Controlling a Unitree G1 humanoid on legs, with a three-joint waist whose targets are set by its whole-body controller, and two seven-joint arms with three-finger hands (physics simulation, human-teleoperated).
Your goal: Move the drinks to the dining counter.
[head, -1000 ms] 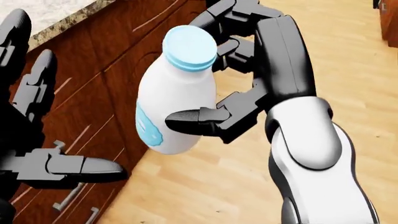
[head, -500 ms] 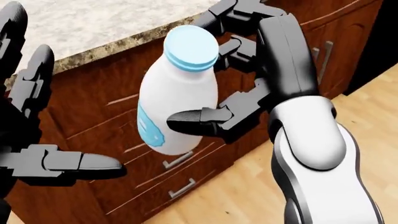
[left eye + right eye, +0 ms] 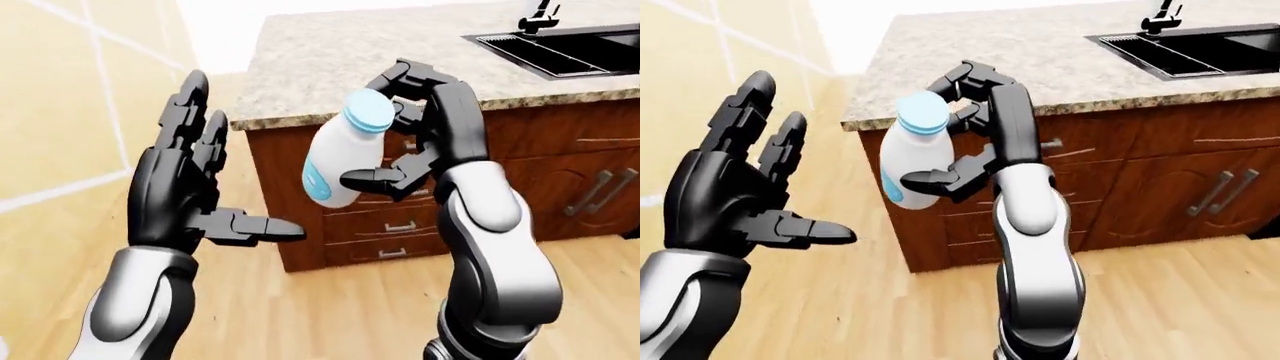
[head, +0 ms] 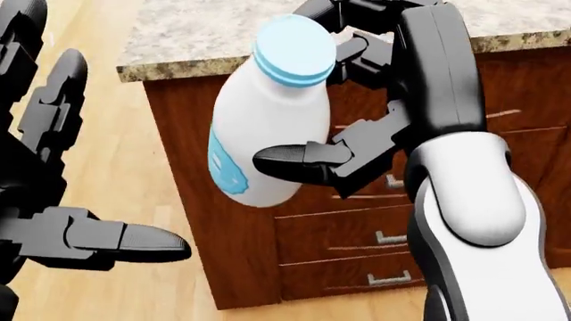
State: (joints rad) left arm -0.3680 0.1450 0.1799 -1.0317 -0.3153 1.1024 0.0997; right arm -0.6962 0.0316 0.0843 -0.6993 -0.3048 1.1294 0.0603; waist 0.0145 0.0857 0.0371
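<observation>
Bottle point(image 4: 268, 127) gripped within right hand point(image 4: 357, 100) fingers point(image 4: 303, 160)

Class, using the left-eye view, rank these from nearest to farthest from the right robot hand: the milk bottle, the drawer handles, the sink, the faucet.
1. Milk bottle: gripped in the right robot hand.
2. Drawer handles: just below, on the cabinet.
3. Sink: upper right, set in the granite countertop.
4. Faucet: top right edge; close to the sink, so nearly a tie.
</observation>
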